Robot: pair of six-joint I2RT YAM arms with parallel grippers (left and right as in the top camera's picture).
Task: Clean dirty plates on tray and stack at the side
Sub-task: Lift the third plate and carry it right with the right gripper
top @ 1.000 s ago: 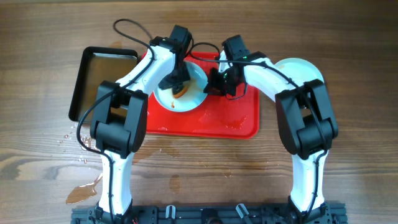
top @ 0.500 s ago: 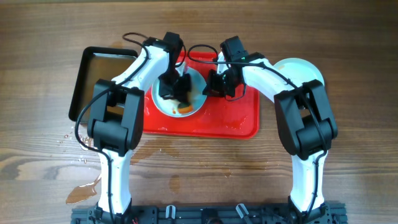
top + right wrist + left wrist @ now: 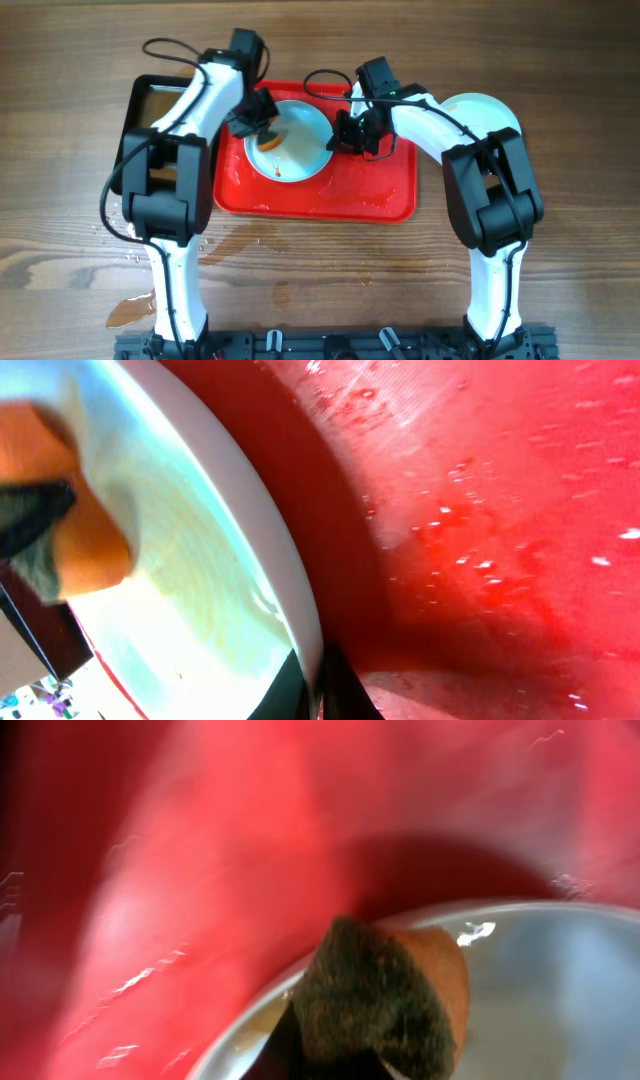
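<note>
One pale plate (image 3: 300, 135) lies on the red tray (image 3: 370, 190), with a small orange-brown smear near its front. My left gripper (image 3: 258, 122) is shut on an orange sponge with a dark scouring side (image 3: 268, 141) and presses it at the plate's left rim. The left wrist view shows the sponge (image 3: 375, 1005) on the plate's edge (image 3: 560, 990). My right gripper (image 3: 338, 135) is shut on the plate's right rim, which shows between the fingers in the right wrist view (image 3: 318, 685). Another pale plate (image 3: 485, 108) lies on the table right of the tray, partly under my right arm.
A black tray (image 3: 150, 92) sits left of the red tray, partly under my left arm. The red tray's floor is wet (image 3: 500, 510). A brownish puddle (image 3: 135, 308) and drops lie on the wooden table at the front left.
My left gripper has carried the sponge from the plate's middle back and left to its left rim, and the left arm has swung left. The right gripper has held the rim still.
</note>
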